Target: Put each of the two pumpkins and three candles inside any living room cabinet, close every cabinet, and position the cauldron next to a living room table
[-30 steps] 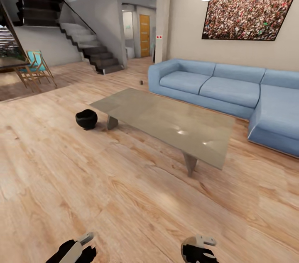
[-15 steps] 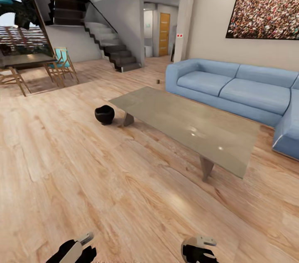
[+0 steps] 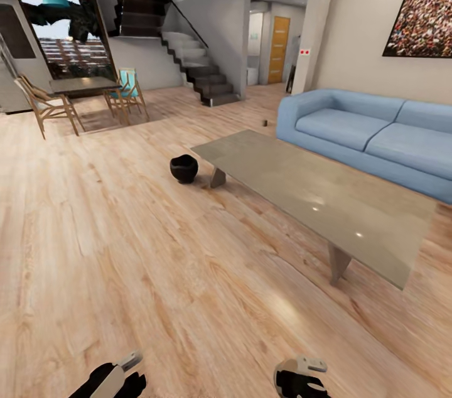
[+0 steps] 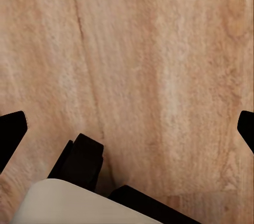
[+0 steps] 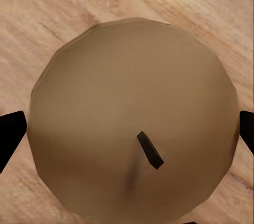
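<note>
A tan candle [image 5: 132,113] with a short dark wick sits between the fingers of my right gripper [image 5: 127,128], which is shut on it above the wooden floor. My left gripper [image 4: 127,128] is open with bare floor between its fingertips. Both grippers hang low at the front of the head view, left gripper [image 3: 119,376] and right gripper [image 3: 301,376]. The black cauldron [image 3: 183,169] stands on the floor just beside the left corner of the glass-topped table [image 3: 301,194]. The pumpkins and the cabinet are out of view.
A blue sofa [image 3: 370,134] runs behind the table at the right. A small dark object [image 3: 264,123] lies on the floor near the sofa's end. A dining table with wooden chairs [image 3: 75,100] and stairs [image 3: 201,75] stand at the back.
The head camera has swung left, so the table, cauldron and sofa have slid right in the picture and the dining area has come into view. Both arms hold the same pose.
</note>
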You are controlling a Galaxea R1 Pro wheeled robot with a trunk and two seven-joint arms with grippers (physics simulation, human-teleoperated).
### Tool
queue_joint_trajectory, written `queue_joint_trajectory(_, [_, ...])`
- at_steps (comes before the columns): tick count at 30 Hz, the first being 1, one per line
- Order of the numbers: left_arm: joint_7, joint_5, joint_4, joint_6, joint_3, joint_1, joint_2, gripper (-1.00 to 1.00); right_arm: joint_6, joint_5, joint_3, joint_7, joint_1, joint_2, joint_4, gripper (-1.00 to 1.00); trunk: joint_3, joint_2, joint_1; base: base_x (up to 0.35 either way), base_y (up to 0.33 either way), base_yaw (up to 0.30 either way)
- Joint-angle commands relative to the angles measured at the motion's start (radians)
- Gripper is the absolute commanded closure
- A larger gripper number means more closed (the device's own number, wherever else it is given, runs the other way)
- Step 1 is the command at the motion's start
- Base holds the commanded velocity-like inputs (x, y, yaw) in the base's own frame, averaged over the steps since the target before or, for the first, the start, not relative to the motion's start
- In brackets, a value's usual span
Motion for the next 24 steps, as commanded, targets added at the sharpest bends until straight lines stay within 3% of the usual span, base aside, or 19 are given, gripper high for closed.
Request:
queue_joint_trajectory(1, [0.009,0.01,-0.002,0.001,-0.008,0.0,0.001,-1.0,-0.002,-0.008,0.009,-0.006,0.0,0.0,-0.001,1.0,-0.001,0.0,0.0,0.0,0.0,0.275])
queue_joint_trajectory(24, [0.009,0.009,-0.002,0.001,-0.008,0.0,0.003,-1.0,-0.005,-0.004,0.01,-0.035,0.0,0.001,-0.001,1.0,-0.013,0.0,0.0,0.0,0.0,0.275])
